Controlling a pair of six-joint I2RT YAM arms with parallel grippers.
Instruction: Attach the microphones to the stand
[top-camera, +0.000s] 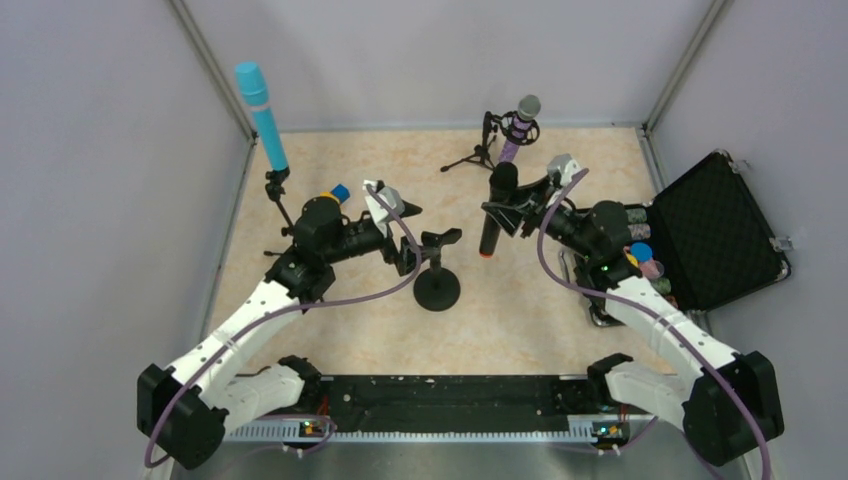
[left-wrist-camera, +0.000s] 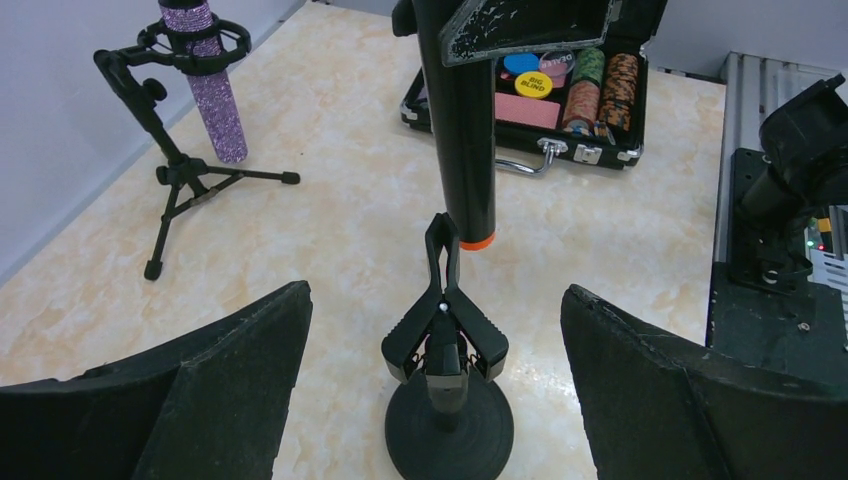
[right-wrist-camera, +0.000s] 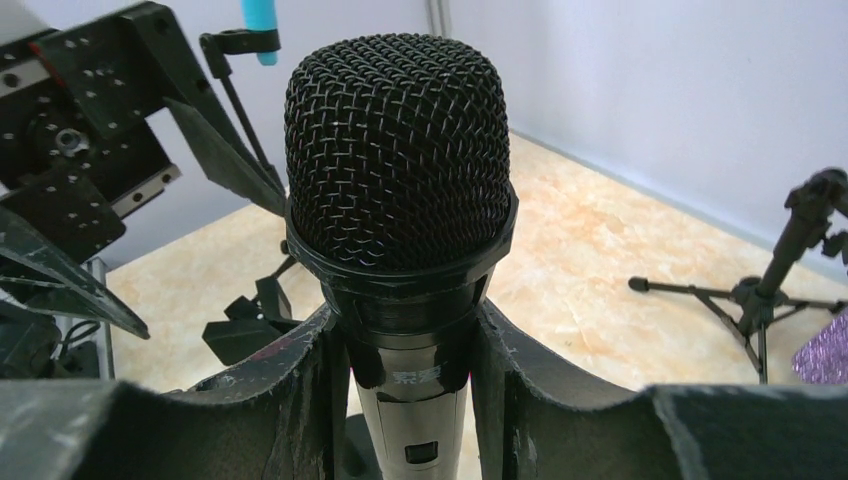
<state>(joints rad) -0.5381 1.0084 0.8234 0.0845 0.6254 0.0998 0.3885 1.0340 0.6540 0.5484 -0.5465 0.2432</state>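
Three mics. Top: blue mic sits in the left stand and purple mic in the tripod. Black mic is upright in the right gripper, near the round stand.
Left wrist: left gripper is wide open and empty. The clip is ahead, with the mic's orange end close to its top.
Right wrist: jaws clamp the black mic below its grille.

Tight at the centre clip, open floor to its left

The black spring-clip stand on a round base sits between the left gripper's wide-spread fingers, with a gap on each side. The all-black microphone with an orange end hangs upright just beyond the clip's raised prong and bars that side. Bare beige marbled tabletop separates the clip from the small black tripod. The open black case of poker chips stands farther back.
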